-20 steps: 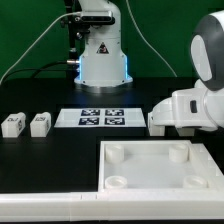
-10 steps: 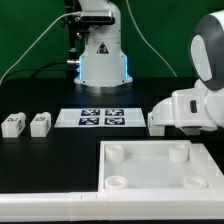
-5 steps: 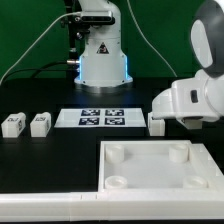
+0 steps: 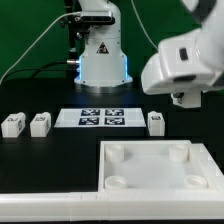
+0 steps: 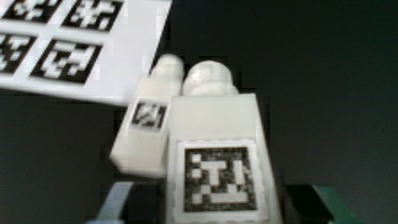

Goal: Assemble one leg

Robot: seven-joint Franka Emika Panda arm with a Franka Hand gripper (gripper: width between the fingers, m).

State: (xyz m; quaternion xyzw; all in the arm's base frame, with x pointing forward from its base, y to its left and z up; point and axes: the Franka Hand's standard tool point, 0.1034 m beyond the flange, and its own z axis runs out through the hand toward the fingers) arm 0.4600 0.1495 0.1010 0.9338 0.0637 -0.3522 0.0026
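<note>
Above the matte black table [image 4: 40, 165], toward the exterior view's right, the arm's glossy white hand [image 4: 186, 99] is hanging clear of the surface. In the wrist view it is closing on the leg [image 5: 214, 130], a small white plastic cuboid block with a rounded peg at its far end, and holding it off the table. The leg's near face is carrying a black-and-white square marker tag, blurred, with a pattern only and no letters to read.

A second white plastic block [image 4: 155, 122] of the same shape is standing on the table just beside the thin flat white marker board [image 4: 100, 118], at the end toward the exterior view's right. The board is showing a grid of printed square tags. Two more tagged blocks [image 4: 12, 124] [image 4: 40, 123] are sitting side by side toward the exterior view's left.

A large flat white square plate [image 4: 150, 170] with raised round corner sockets is lying nearest the camera. Behind everything, the smooth white robot base [image 4: 100, 60] is bearing a small triangular warning sign, its symbol too small to read.
</note>
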